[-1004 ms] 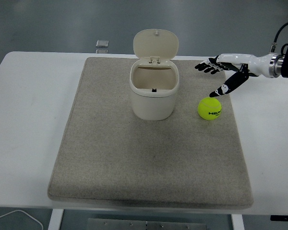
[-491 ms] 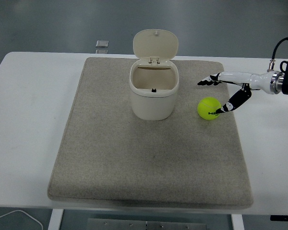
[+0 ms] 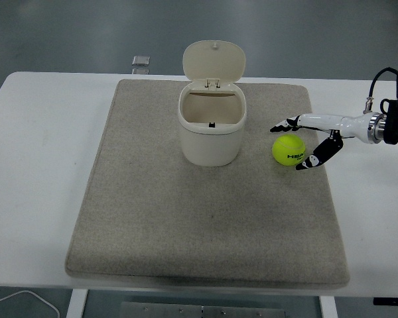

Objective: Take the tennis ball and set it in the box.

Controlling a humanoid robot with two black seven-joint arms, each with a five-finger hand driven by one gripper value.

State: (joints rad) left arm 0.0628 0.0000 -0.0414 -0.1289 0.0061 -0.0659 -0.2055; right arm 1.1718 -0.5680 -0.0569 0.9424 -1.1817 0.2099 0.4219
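Note:
A yellow-green tennis ball (image 3: 288, 150) lies on the grey mat (image 3: 205, 225), to the right of the box. The box (image 3: 211, 124) is a cream bin with its hinged lid standing open at the back, and its inside looks empty. My right hand (image 3: 293, 144) reaches in from the right edge, low over the mat. Its fingers are spread around the ball, with the fingertips (image 3: 283, 126) at the ball's far side and the thumb (image 3: 312, 160) at its near right side. The hand has not closed on the ball. The left arm is out of view.
The mat covers most of the white table (image 3: 40, 146). A small grey object (image 3: 140, 61) lies on the table behind the mat's far left corner. A white cable (image 3: 26, 298) shows below the table's near left edge.
My right hand has come down and pulled slightly toward me, from above and behind the ball to straddling it at mat level. The ball and the box have not moved.

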